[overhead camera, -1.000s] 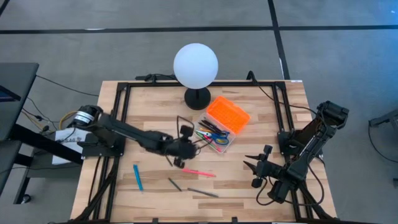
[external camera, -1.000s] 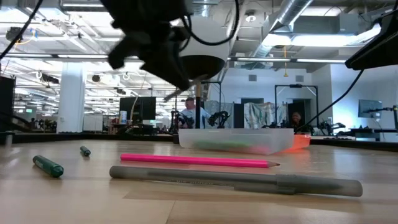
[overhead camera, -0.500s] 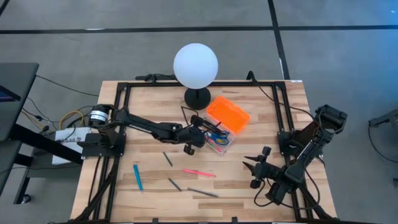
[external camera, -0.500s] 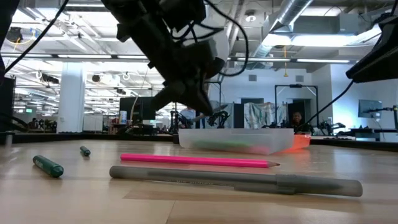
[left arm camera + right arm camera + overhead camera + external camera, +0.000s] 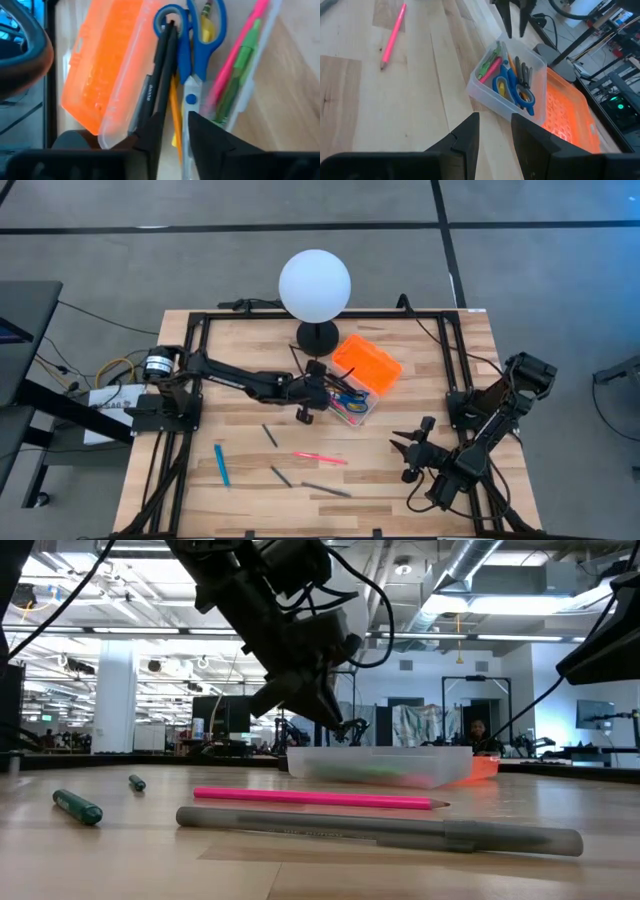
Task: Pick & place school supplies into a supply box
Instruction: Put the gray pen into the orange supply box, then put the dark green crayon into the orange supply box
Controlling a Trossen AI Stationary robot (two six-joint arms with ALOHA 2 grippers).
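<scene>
The supply box (image 5: 352, 408) is a clear tray with its orange lid (image 5: 367, 363) lying open beside it. Blue-handled scissors (image 5: 192, 55), black pens (image 5: 161, 65) and pink, green and yellow supplies lie in it. My left gripper (image 5: 322, 392) hovers over the box's left end, fingers open a little and pointing down (image 5: 515, 22), with nothing between them. On the table lie a pink pencil (image 5: 320, 457), a grey pen (image 5: 327, 490), a blue marker (image 5: 221, 464) and two dark pens (image 5: 268, 435). My right gripper (image 5: 405, 452) waits open near the table's right side.
A white globe lamp (image 5: 315, 285) on a black base (image 5: 318, 337) stands just behind the box, close to my left arm. A black frame (image 5: 200, 340) borders the table. Bare wood lies between the loose pens and my right gripper.
My left gripper has moved from over the table's middle toward the far edge and the right, sinking a little, and now stands over the box's left end. A dark pen shows on the table where the gripper was. My right arm has kept still.
</scene>
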